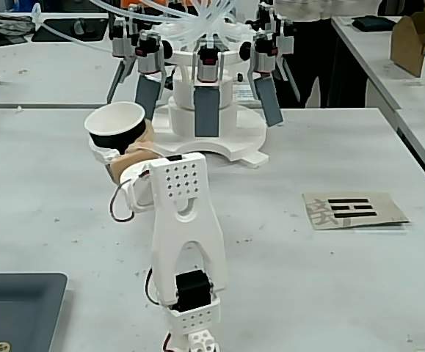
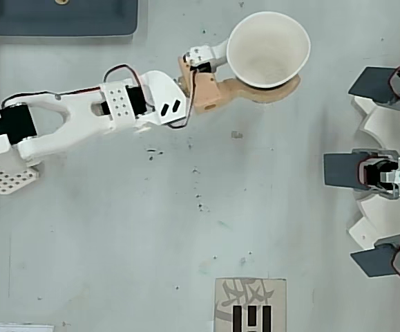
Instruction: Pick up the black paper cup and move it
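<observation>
The black paper cup [image 1: 115, 126] is upright and lifted off the table, left of centre in the fixed view. From overhead only the white inside and rim of the cup [image 2: 267, 50] show, near the top edge. My gripper [image 1: 118, 145] is shut on the cup's lower body. A tan finger [image 2: 258, 90] wraps one side of the cup and a white finger [image 2: 210, 54] presses the other. The white arm [image 2: 82, 117] reaches in from the left edge of the overhead view.
A white machine [image 1: 208, 95] with several dark paddles and clear tubes stands behind the cup and shows at the right edge [image 2: 379, 169] overhead. A dark grey tray [image 1: 14, 308] lies near the arm's base. A cardboard card [image 1: 351, 209] with black bars lies to the right.
</observation>
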